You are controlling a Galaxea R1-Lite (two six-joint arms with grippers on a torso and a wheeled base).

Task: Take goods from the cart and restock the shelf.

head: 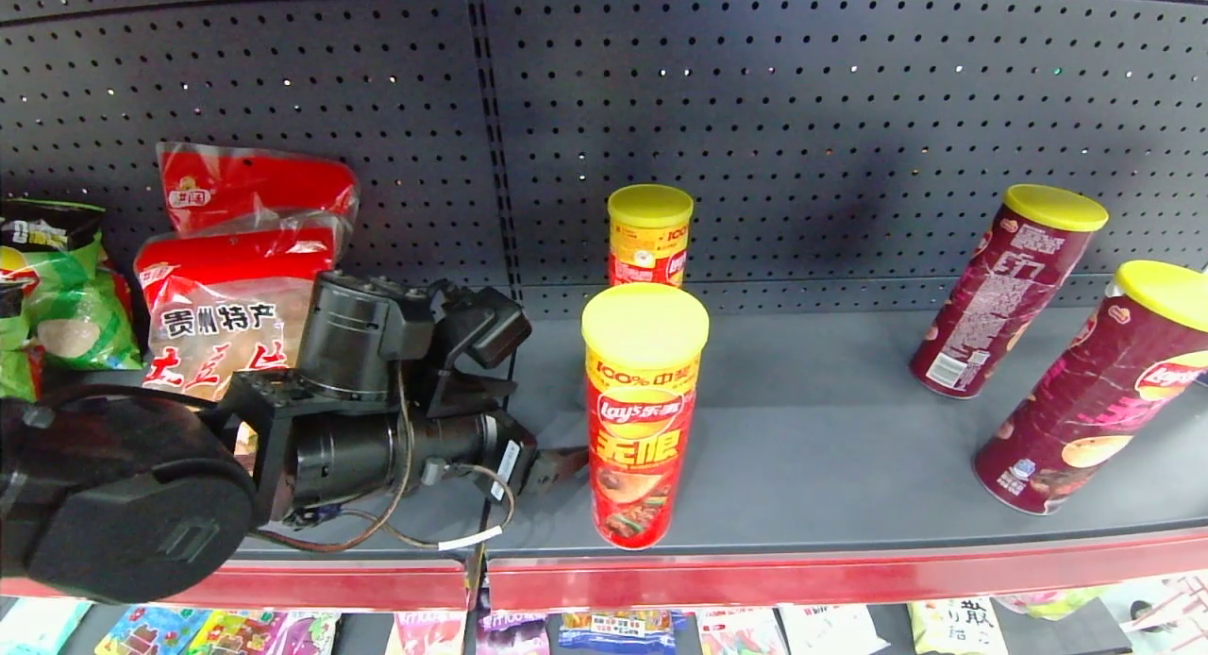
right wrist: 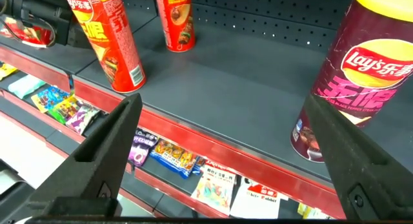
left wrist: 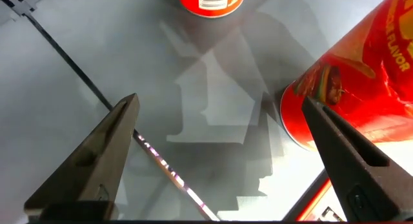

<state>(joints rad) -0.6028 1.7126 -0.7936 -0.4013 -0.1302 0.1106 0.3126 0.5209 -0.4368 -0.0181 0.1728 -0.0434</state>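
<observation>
Left gripper (left wrist: 219,100) is hanging low over the grey shelf deck (head: 812,447), jaws spread wide and holding nothing. Front red can (head: 642,419) is standing upright near the shelf's red front lip (head: 802,572). It is sitting just beside one left finger (left wrist: 342,153); contact cannot be told. Rear red can (head: 649,235) is standing upright behind it, near the pegboard back (head: 802,117).

Right gripper (right wrist: 221,101) is also gaping open and empty, hovering off the shelf's front edge. Front maroon can (right wrist: 361,75) is standing on the deck near one of its fingers. Rear maroon can (head: 1005,292) is standing farther back on the right part of the deck. Both are sitting well apart from the red cans.

Snack bags (head: 236,259) are leaning at the left end, behind the left arm. More packets (head: 613,629) are lying on the tier below.
</observation>
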